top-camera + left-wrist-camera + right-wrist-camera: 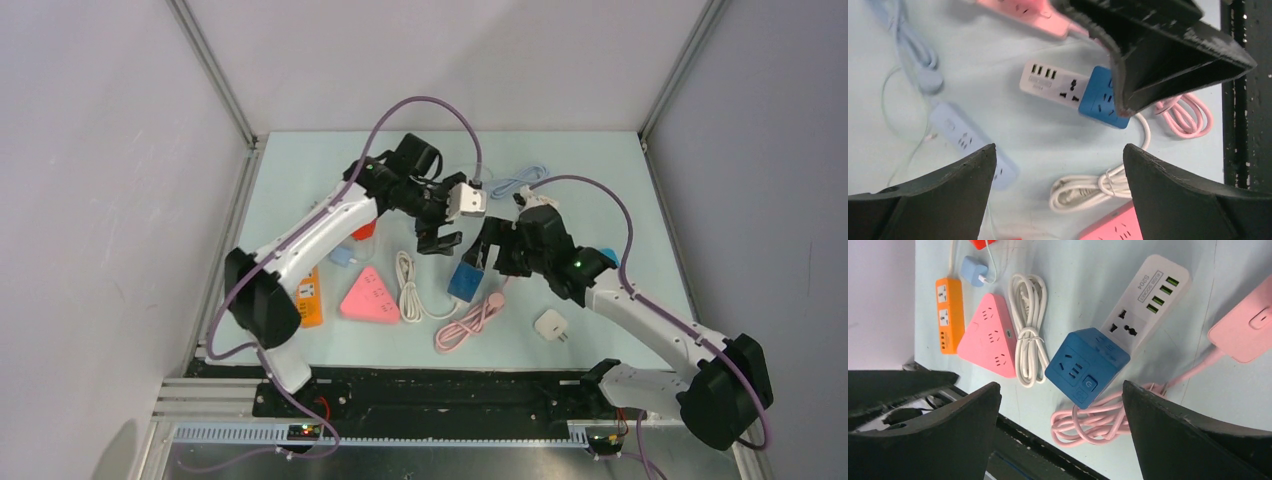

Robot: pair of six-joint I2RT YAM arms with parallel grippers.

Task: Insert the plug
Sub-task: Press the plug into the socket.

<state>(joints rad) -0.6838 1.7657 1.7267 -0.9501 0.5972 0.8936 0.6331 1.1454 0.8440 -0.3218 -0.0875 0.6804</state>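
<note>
The plug is a blue cube adapter [465, 280] [1087, 365] [1100, 97]. It stands on one end of a white power strip with USB ports [1148, 295] [1050, 82]; its pins are hidden. My right gripper [487, 255] [1060, 385] hovers just above the cube, open, with nothing between its fingers. In the left wrist view the right gripper's finger [1168, 50] covers part of the cube. My left gripper [438, 238] [1059, 150] hangs open a little to the left, over bare table and a white coiled cable [1093, 187].
A pink triangular socket [372, 297], an orange strip [312, 295] and the white coiled cable [408, 290] lie left of the cube. A pink coiled cable [470, 322] and a white charger [551, 324] lie near the front. A pink strip [1248, 330] and a pale blue strip [968, 137] lie further back.
</note>
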